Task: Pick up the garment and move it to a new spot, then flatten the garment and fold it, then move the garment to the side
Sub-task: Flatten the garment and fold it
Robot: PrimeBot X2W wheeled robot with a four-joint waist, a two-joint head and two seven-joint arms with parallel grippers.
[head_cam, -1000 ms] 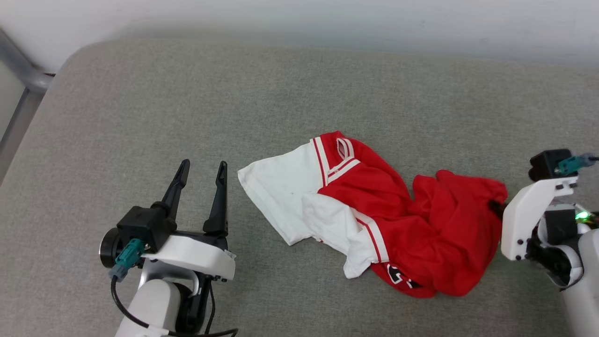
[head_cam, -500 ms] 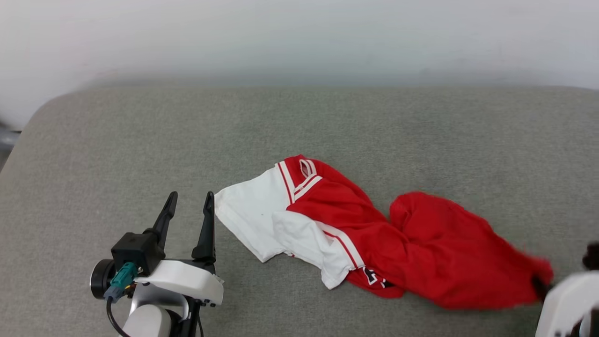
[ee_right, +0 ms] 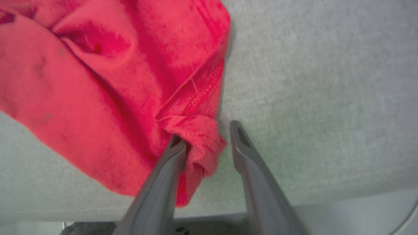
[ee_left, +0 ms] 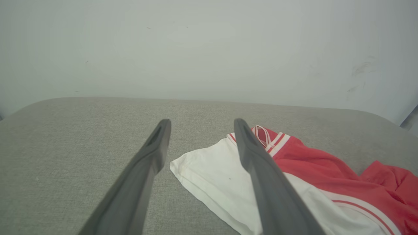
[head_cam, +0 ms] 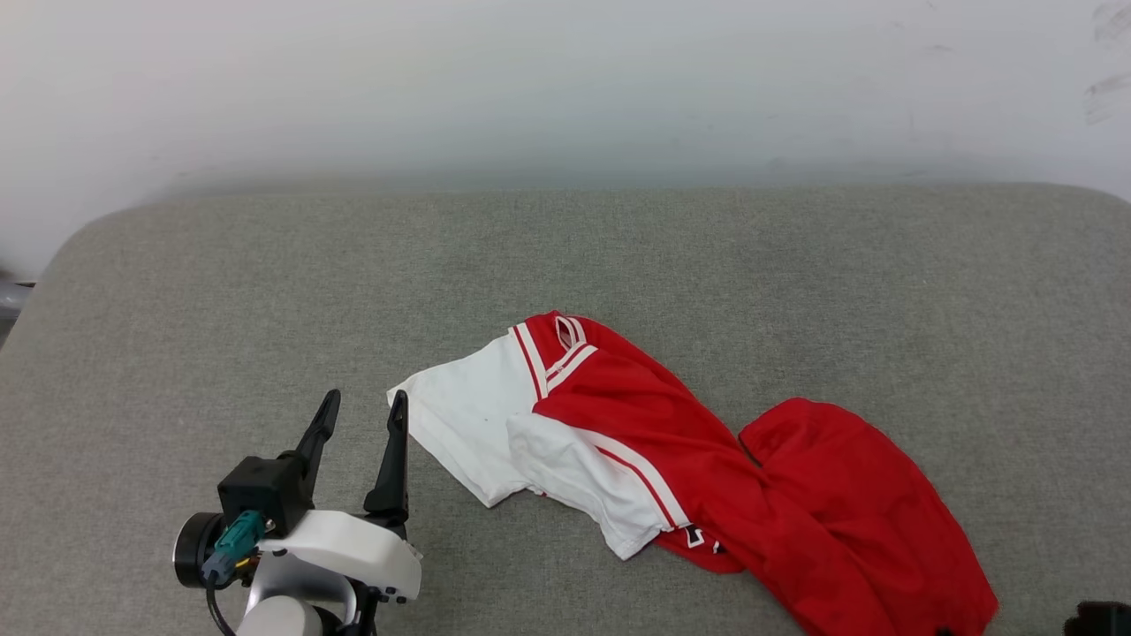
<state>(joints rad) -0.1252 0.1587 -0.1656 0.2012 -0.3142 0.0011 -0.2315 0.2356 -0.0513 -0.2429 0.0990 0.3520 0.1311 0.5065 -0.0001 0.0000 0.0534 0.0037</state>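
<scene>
The garment (head_cam: 671,424), a red shirt with white sleeves and striped trim, lies crumpled and stretched out from the middle of the grey surface toward its front right. My left gripper (head_cam: 366,399) stands open just left of the white sleeve (ee_left: 209,169), apart from it, with nothing between its fingers (ee_left: 201,122). In the right wrist view my right gripper (ee_right: 206,132) has its jaws parted around the garment's red hem (ee_right: 199,137). The cloth (ee_right: 114,81) rests against the left finger and a gap shows before the right finger.
The garment lies on a wide grey cushioned surface (head_cam: 265,291) with rounded corners, backed by a white wall (head_cam: 565,79). Its front edge (ee_right: 326,189) runs just below the right gripper. A dark part of the right arm (head_cam: 1100,618) shows at the lower right corner.
The head camera has shifted. The red end of the garment was dragged toward the front right, stretching the shirt out. My right gripper's jaws have parted. The left gripper stays open.
</scene>
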